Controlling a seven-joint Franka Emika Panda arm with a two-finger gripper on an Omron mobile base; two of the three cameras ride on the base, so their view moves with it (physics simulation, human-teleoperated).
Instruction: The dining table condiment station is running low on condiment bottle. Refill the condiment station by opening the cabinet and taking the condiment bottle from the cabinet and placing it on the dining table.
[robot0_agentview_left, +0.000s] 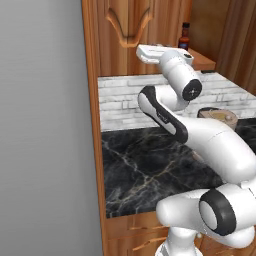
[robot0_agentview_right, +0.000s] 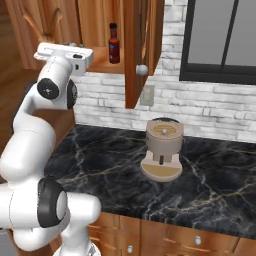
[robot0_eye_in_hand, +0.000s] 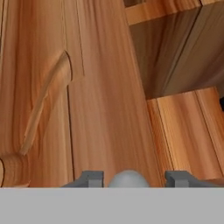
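condiment bottle (robot0_agentview_right: 114, 43) stands upright on the shelf of the cabinet (robot0_agentview_right: 100, 20), beside the swung-out right door (robot0_agentview_right: 140, 50) with its knob (robot0_agentview_right: 142, 69) — the left base view shows its cap, neck and upper body. hand view: gripper (robot0_eye_in_hand: 131, 178) spread either side of a round silver knob (robot0_eye_in_hand: 128, 179) on the closed left door (robot0_eye_in_hand: 87, 96) — contact unclear.

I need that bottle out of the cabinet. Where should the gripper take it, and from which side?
Probably grip the condiment bottle around its straight body below the neck, jaws level, coming in from the cabinet's open front: it stands upright near the shelf's front edge.
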